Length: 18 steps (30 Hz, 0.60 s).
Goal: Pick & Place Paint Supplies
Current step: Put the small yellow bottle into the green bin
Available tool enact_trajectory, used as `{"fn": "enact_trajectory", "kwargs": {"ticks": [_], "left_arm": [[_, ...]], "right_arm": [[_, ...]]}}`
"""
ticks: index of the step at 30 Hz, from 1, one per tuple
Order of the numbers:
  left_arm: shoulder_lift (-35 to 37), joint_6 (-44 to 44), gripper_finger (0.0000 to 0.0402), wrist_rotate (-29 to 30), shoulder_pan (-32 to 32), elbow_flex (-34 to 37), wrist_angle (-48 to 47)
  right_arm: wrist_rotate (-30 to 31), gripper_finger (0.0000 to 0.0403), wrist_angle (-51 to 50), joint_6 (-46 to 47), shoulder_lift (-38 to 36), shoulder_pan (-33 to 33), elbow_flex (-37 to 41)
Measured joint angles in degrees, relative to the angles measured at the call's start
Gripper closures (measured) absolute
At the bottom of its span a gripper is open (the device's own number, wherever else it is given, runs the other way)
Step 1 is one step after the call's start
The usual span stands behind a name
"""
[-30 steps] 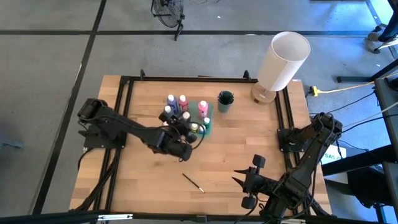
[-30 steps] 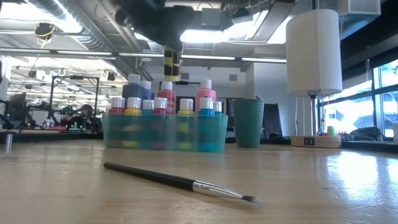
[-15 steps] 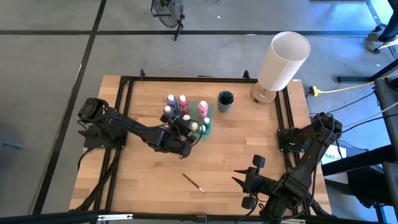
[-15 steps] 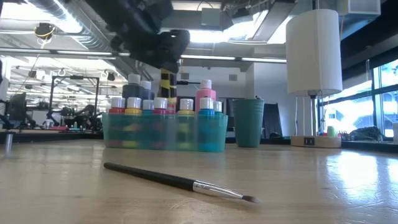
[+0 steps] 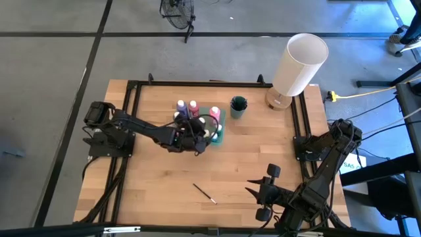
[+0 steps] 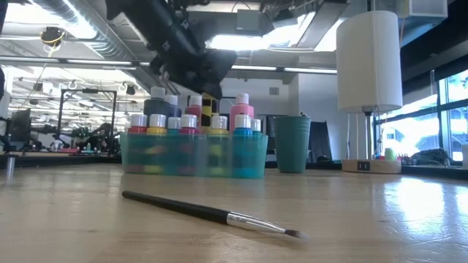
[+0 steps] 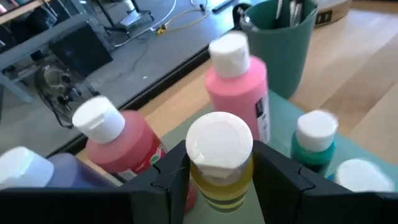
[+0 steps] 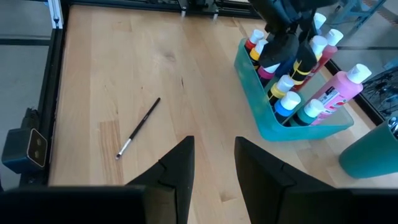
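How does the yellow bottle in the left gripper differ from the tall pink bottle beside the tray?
The yellow bottle is clamped between the left gripper fingers, above the teal tray; the pink bottle stands free. The yellow bottle bears dark stripes; the pink bottle carries a small printed label. Both are upright with white caps.

yellow bottle base just inside the edge; cup contents blurred.
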State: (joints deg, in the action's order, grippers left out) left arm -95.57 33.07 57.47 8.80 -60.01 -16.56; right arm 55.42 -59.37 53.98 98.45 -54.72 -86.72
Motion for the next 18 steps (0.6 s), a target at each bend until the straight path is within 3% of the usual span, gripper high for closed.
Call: {"fn": "enact_trajectory", "kwargs": {"ticks": [4, 11, 18], "left_arm": [[0.0, 0.7, 0.0261, -0.2, -0.5, 1.8, 1.6], [0.0, -2.8, 0.0261, -4.1, -1.9, 7.0, 14.1], [0.0, -3.7, 0.0261, -6.7, -3.7, 8.1, 16.1]], "right_arm": [[0.0, 0.0286, -0.2, -0.2, 0.0, 0.0, 0.0], [0.0, 0.0286, -0.1, -0.5, 0.0, 0.0, 0.0], [0.0, 0.0286, 0.0, -0.5, 0.0, 0.2, 0.0]]}}
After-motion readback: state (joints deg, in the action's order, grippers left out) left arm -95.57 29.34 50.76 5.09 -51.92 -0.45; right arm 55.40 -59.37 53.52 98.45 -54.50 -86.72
